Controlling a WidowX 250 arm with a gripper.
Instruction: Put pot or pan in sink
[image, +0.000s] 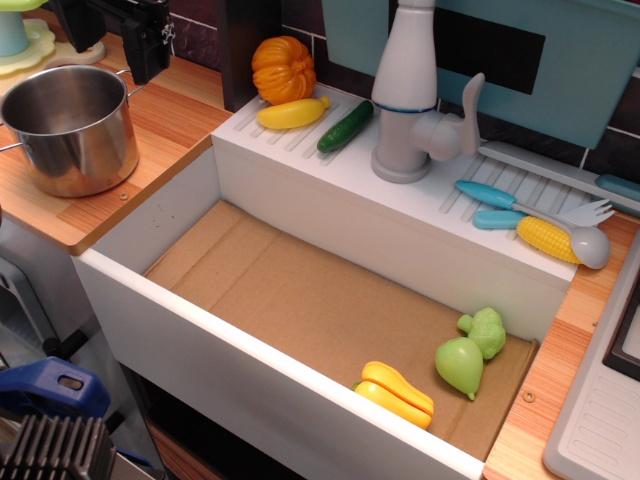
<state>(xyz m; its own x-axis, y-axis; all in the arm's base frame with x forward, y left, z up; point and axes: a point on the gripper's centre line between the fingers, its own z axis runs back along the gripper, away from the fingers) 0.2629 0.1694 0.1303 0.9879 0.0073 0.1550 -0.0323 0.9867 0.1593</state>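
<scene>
The shiny steel pot (68, 128) stands upright and empty on the wooden counter left of the sink, with wire loop handles at its sides. The white sink (150, 225) with its brown cardboard floor (300, 300) fills the middle. My black gripper (128, 35) hangs at the top left, just behind and above the pot's far rim, apart from it. Its fingertips are not clearly shown, but it is open. It holds nothing that I can see.
In the sink's right end lie a yellow pepper (395, 393), a green pear (459, 365) and a green broccoli piece (486, 331). The grey-white faucet (410, 100), an orange pumpkin (283, 68), a yellow squash (292, 113), a cucumber (345, 126), corn (548, 239) and utensils (520, 203) sit on the back ledge.
</scene>
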